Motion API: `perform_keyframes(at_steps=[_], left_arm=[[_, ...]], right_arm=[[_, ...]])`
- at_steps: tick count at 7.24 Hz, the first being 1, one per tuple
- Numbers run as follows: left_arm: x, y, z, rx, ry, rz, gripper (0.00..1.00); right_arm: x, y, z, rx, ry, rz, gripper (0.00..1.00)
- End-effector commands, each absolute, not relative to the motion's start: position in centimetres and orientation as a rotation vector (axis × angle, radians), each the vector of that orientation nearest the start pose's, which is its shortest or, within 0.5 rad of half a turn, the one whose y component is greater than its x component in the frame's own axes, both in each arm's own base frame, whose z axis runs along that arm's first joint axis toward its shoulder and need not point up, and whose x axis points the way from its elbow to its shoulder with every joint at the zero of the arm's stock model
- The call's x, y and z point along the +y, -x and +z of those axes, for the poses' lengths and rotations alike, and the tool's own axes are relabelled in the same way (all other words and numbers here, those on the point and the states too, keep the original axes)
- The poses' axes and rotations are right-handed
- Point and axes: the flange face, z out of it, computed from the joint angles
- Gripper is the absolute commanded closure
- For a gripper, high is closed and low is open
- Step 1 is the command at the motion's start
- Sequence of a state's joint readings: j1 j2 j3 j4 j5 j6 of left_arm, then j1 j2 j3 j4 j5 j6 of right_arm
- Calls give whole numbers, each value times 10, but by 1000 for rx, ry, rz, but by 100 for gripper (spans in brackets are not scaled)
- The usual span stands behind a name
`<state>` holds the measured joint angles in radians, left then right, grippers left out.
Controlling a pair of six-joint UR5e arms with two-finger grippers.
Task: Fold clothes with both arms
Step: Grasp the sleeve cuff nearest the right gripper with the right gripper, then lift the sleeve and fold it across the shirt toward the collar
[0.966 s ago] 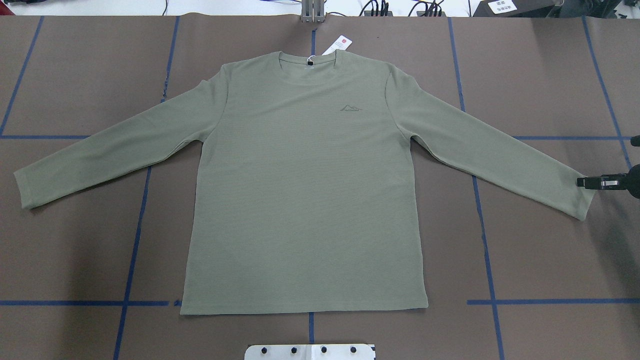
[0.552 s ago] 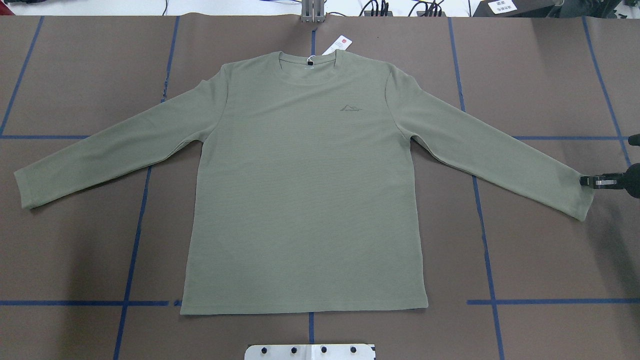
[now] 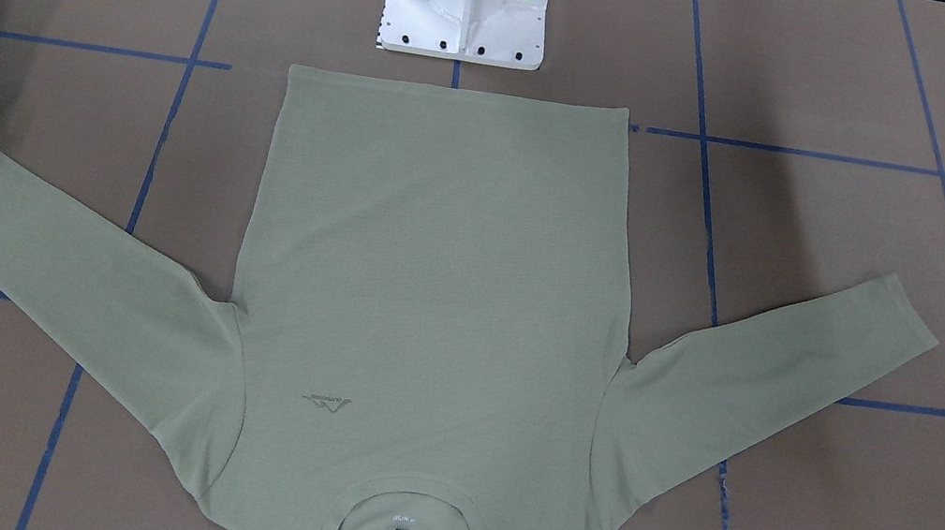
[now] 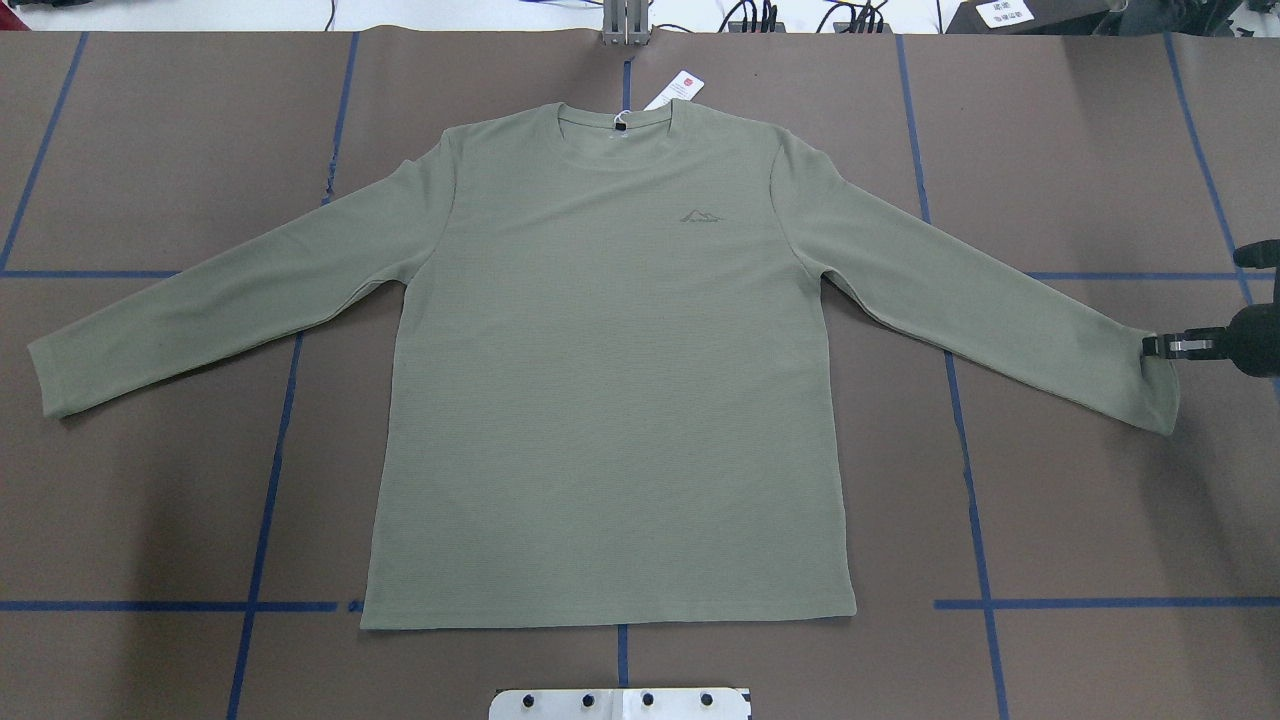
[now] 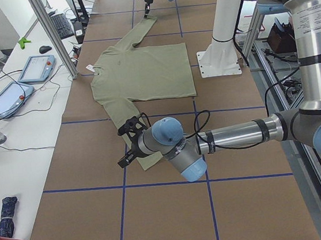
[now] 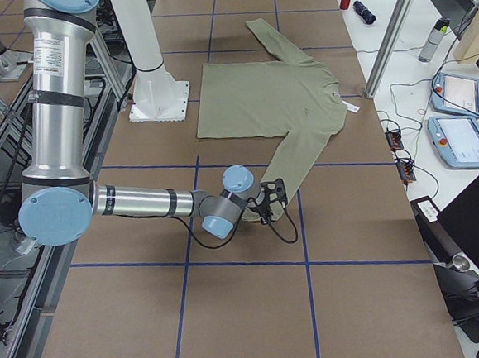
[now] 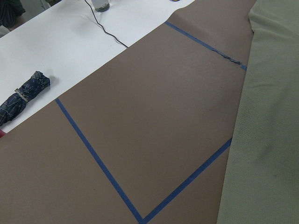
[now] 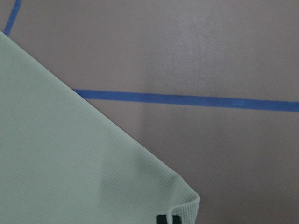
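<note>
Saw a brown paper-covered worktop (image 4: pixel 1080 500) gridded with blue tape. Found, spread flat and face up on it, the olive-green long-sleeved knit shirt (image 4: pixel 610 380), collar away from the robot's base, hem toward it, both sleeves stretched out and angled to either side. Counted 0 folds. Judged the task barely begun, with 2 sleeves and the body all left to fold.

Followed the grey-and-silver right arm (image 6: pixel 142 202) low over the worktop to the sleeve end on its side. Read the black right pincer (image 4: pixel 1160 346) as clenched on that cuff's corner, going by puckered fabric at the fingertip in the wrist view. Saw no lift off the worktop yet.

Traced the grey-and-silver left arm (image 5: pixel 237 135) toward the other sleeve end, with the black left pincer (image 5: pixel 129 142) held well above the worktop. Could not tell whether released or clenched, but saw it was not touching cloth.

Spotted last the small white hang tag with red mark (image 4: pixel 683 88), lying on the worktop just beyond the collar.
</note>
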<state>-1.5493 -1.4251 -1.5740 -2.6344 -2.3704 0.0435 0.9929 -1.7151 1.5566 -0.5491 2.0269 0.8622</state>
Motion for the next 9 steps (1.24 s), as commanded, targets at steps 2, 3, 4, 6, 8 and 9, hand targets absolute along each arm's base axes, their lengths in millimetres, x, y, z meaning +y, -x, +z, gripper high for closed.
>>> perform_keyframes(at_steps=[2,3,4,6,8,9], left_arm=[[-444,52,601,735,-879,424,0],[-444,52,602,735,-878,425,0],[-444,52,606,736,-871,422,0],[-443,52,614,736,-856,415,0],[-442,52,625,739,-836,407,0],[-441,52,632,741,-824,402,0]], right_arm=[[-495,214,448,-790,-307,115,100],[-527,260,376,-758,-268,144,100],[-544,323,287,-696,-234,234,100],[-557,401,164,-723,-232,394,100],[-586,496,29,-725,-280,519,100],[-590,545,-16,-679,-309,531,100]])
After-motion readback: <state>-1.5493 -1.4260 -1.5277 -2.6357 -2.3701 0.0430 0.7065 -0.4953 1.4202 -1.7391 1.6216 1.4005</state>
